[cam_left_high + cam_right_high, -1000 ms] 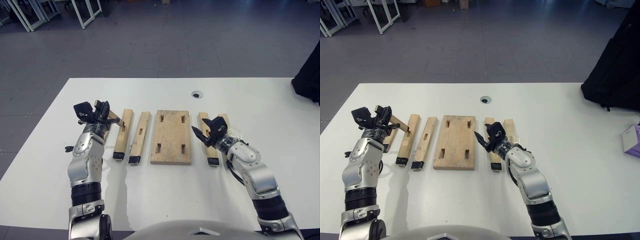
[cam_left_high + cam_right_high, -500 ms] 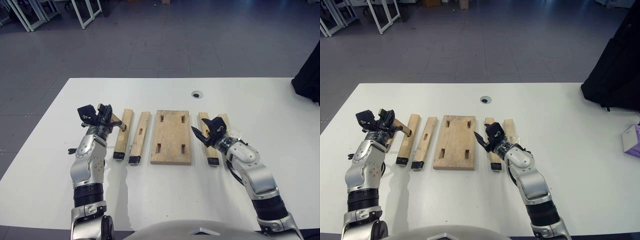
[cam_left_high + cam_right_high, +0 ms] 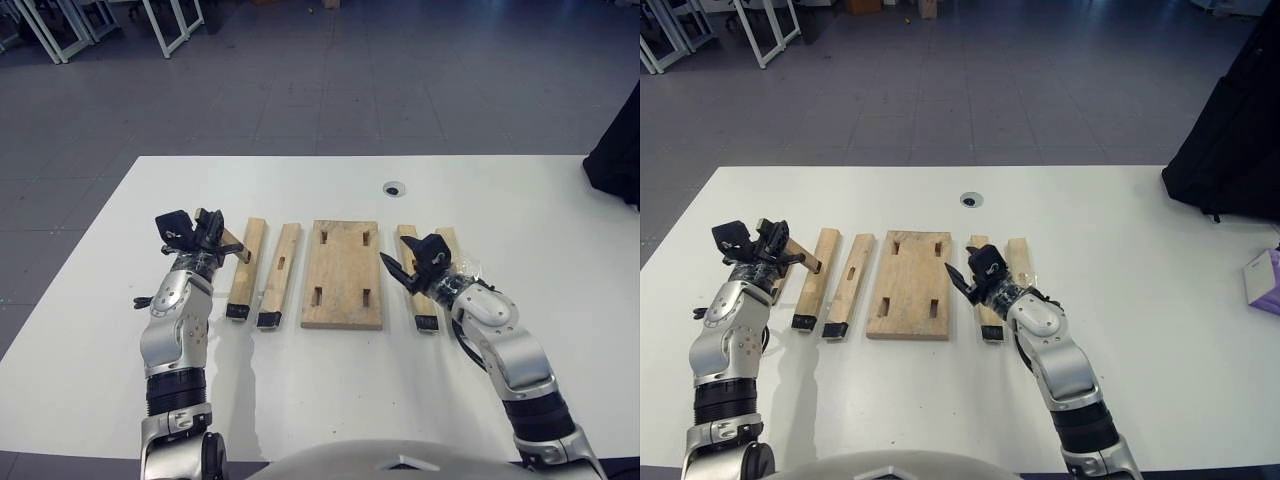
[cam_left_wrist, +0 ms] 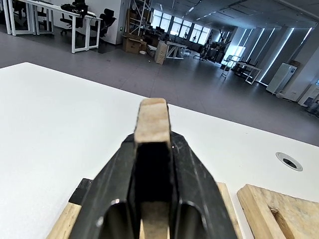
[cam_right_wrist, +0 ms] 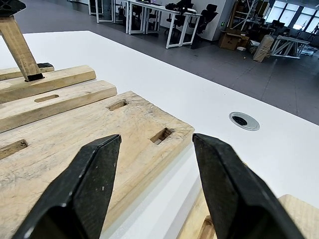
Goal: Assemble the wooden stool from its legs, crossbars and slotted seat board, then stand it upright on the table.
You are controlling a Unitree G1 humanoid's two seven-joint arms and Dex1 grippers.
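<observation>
Crossbar point(image 3: 233, 244) pinched in left end effector point(image 3: 203, 232), nudged slightly toward leg point(image 3: 243, 275) at 9 o'clock of seat board point(image 3: 343, 275); insertion looks barely begun. Right end effector point(image 3: 403, 262) gaping, hovering at 3 o'clock.

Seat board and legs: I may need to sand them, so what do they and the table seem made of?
The seat board looks like bare, rough wood, likely unvarnished: grain and chipped slot edges show. The legs look like the same pale wood, with black tips, perhaps rubber or plastic. The table is smooth matte white, probably laminate.
</observation>
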